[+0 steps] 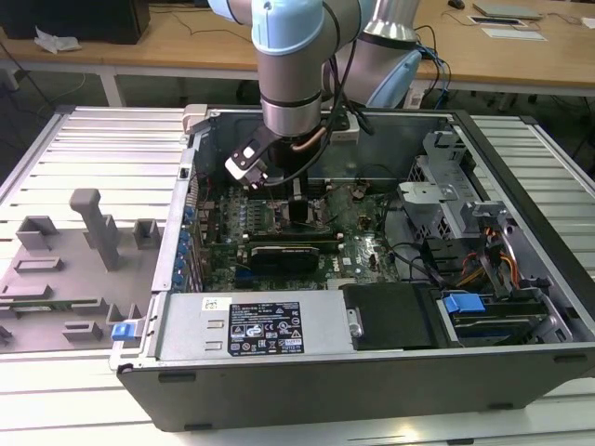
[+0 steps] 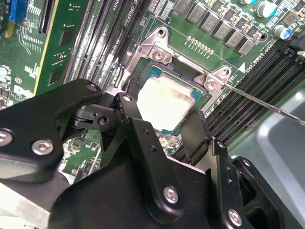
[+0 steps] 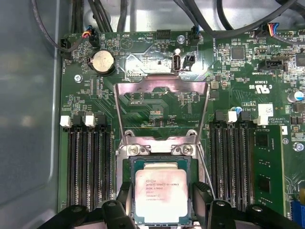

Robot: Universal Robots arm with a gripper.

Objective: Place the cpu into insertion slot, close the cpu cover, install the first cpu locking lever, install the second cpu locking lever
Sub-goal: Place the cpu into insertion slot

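The cpu [image 3: 161, 193], a square chip with a pale silvery top, lies flat in the insertion slot [image 3: 159, 149] on the green motherboard. My gripper [image 3: 162, 206] reaches down over it, one black finger beside each of two opposite chip edges, not yet shut on it. The second wrist view shows the same: the cpu [image 2: 167, 102] sits inside the shiny slot rim [image 2: 157, 47] with my gripper [image 2: 162, 119] straddling it. The cpu cover [image 3: 162, 82], a thin metal frame, stands swung up and open beyond the slot. A thin wire locking lever [image 2: 267, 105] sticks out, unlatched. In the exterior view my gripper [image 1: 282, 195] is inside the computer case.
Long black memory slots [image 3: 88, 157] flank the socket on both sides. Cables [image 3: 109, 14] hang over the board's far edge. The open case walls [image 1: 177, 232] surround the board, with a drive cage [image 1: 446, 200] and power supply [image 1: 270, 325] nearby. Grey fixtures [image 1: 93, 223] stand outside on the table.
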